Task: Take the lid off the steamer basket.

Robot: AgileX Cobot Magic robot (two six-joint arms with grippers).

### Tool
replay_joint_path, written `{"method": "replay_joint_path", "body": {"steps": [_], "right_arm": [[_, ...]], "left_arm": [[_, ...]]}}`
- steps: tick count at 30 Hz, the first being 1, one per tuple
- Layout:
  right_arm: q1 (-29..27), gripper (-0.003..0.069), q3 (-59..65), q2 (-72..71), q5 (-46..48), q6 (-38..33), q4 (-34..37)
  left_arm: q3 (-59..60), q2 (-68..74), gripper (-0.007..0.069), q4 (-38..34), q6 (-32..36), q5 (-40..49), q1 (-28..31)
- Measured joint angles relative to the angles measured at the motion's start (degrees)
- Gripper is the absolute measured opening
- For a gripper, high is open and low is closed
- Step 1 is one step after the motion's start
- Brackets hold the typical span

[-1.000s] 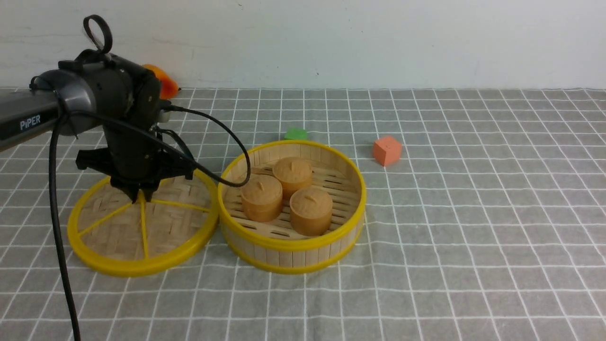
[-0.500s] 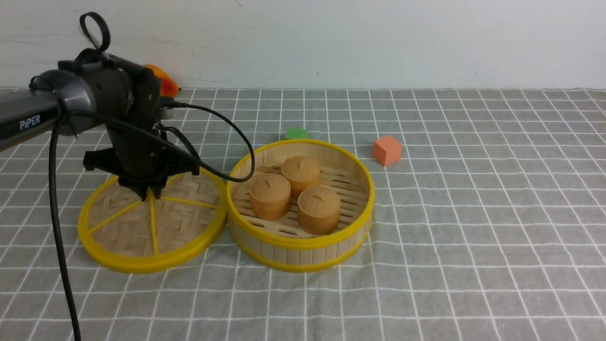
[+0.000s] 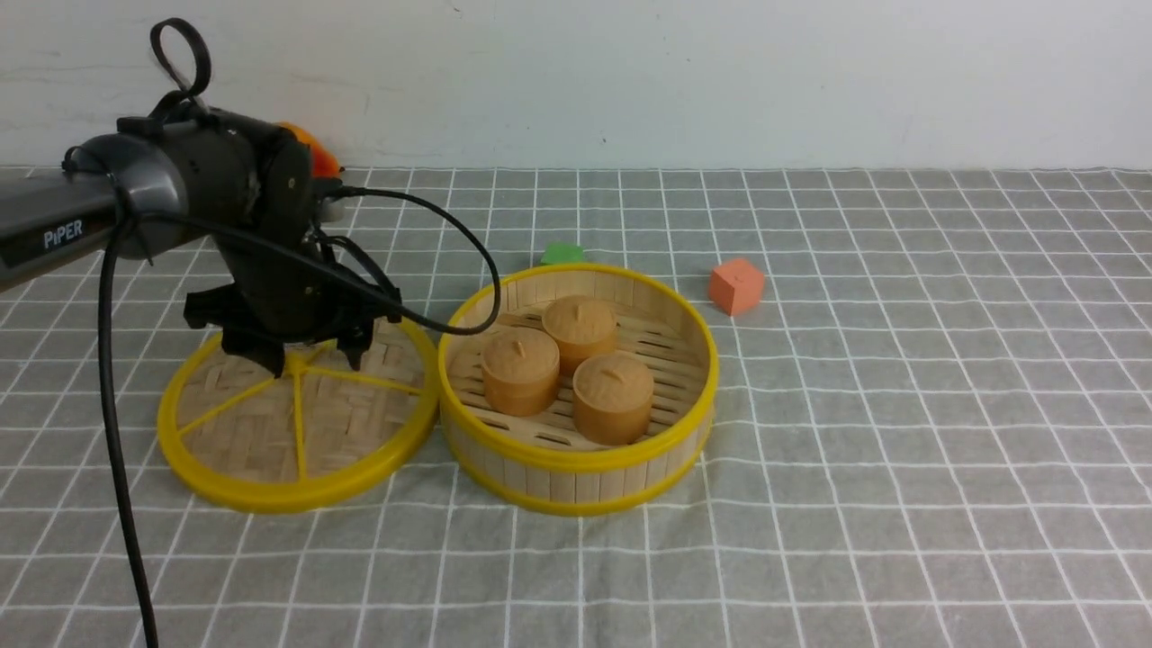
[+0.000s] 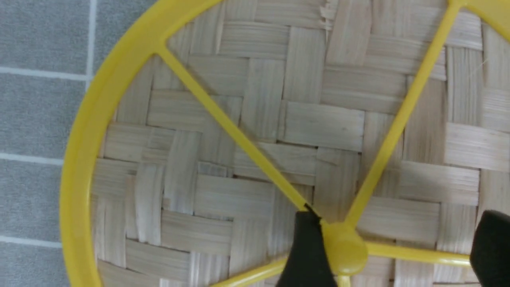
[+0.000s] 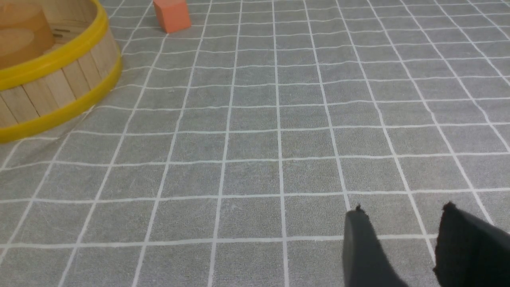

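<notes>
Left claw hangs over the lid, lower left of the front view. Its fingers are spread either side of the centre knob and do not clamp it. In the wrist view one finger sits just beside the knob; the other is cut off at the right edge of the frame.

The lid lies flat on the checked cloth, hard against the steamer basket at centre (touching or not, I cannot tell). The basket is uncovered, with three tan buns inside.

My wrist and cable hide the lid's far edge. A green block is mostly hidden behind the basket, and an orange cube lies right of it.

Right claw shows only in its own wrist view, parted over bare cloth.
</notes>
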Motion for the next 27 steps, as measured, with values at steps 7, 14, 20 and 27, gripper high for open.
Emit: {"method": "replay_joint_path", "body": {"steps": [7, 14, 20, 27], "right_arm": [[0.00, 0.0242, 0.00, 0.00, 0.00, 0.00, 0.00], [0.00, 0.0242, 0.00, 0.00, 0.00, 0.00, 0.00], [0.00, 0.0242, 0.00, 0.00, 0.00, 0.00, -0.05], [0.00, 0.0242, 0.00, 0.00, 0.00, 0.00, -0.05]], "left_arm": [[0.16, -9.86, 0.0365, 0.05, 1.04, 0.52, 0.00], [0.16, -31.81, 0.0136, -2.80, 3.78, -1.23, 0.00], [0.80, -48.30, 0.0011, -7.09, 9.66, -2.06, 0.00], [16.83, -71.22, -0.0013, -7.54, 10.80, -8.11, 0.00]]}}
